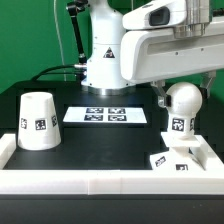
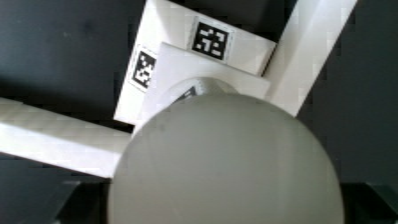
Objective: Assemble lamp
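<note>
My gripper [image 1: 182,95] is shut on the ball-shaped bulb [image 1: 184,100], with a dark finger on each side of the ball. The bulb is upright, its tagged stem pointing down at the low square base [image 1: 172,160] at the exterior view's right, near the front corner. I cannot tell whether the stem touches the base. In the wrist view the bulb [image 2: 222,150] fills the middle, the gripper [image 2: 222,208] is around it, and the tagged base [image 2: 192,62] lies beyond it. The cup-like shade [image 1: 37,122] stands mouth down at the exterior view's left.
The marker board [image 1: 107,115] lies flat in the middle of the black table. A white rail [image 1: 100,181] runs along the front edge and turns up the right side [image 1: 213,150]; its bars [image 2: 54,125] border the base in the wrist view. The robot's pedestal [image 1: 103,60] stands behind.
</note>
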Motion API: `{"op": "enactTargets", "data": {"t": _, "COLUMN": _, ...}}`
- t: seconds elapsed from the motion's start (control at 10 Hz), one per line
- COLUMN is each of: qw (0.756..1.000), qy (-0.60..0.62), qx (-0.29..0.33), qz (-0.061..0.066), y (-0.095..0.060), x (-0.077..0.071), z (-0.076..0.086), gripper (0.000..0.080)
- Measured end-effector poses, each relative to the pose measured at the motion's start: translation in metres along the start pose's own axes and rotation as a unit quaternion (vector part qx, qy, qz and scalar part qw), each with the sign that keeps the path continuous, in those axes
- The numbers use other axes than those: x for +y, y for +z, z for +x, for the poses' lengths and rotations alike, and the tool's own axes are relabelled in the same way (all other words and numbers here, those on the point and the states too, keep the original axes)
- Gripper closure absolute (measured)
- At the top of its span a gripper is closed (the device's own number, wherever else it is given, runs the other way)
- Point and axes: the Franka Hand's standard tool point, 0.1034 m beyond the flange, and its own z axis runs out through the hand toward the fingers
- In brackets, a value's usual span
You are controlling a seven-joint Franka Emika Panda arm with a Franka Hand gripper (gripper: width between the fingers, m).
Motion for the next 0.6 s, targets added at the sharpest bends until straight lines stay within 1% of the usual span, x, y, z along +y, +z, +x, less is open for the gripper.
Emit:
{"op": "enactTargets", "data": {"t": 0.1, "qw": 1.0, "qy": 0.031, "qx": 0.001, "qz": 0.003, "y": 0.0001, "x": -0.0003, "z": -0.0001, "gripper": 0.0223}}
{"op": "enactTargets", "data": {"t": 0.2, "qw": 0.996, "qy": 0.093, "qx": 0.001, "qz": 0.007, "y": 0.0004, "x": 0.0, "z": -0.0005, "gripper": 0.0223}}
{"op": "enactTargets", "data": {"t": 0.3, "qw": 0.989, "qy": 0.145, "qx": 0.0, "qz": 0.007, "y": 0.0004, "x": -0.0001, "z": -0.0006, "gripper": 0.0222}}
{"op": "enactTargets", "data": {"t": 0.6, "qw": 0.951, "qy": 0.309, "qx": -0.002, "qz": 0.007, "y": -0.0004, "x": -0.0041, "z": 0.0005, "gripper": 0.0222}}
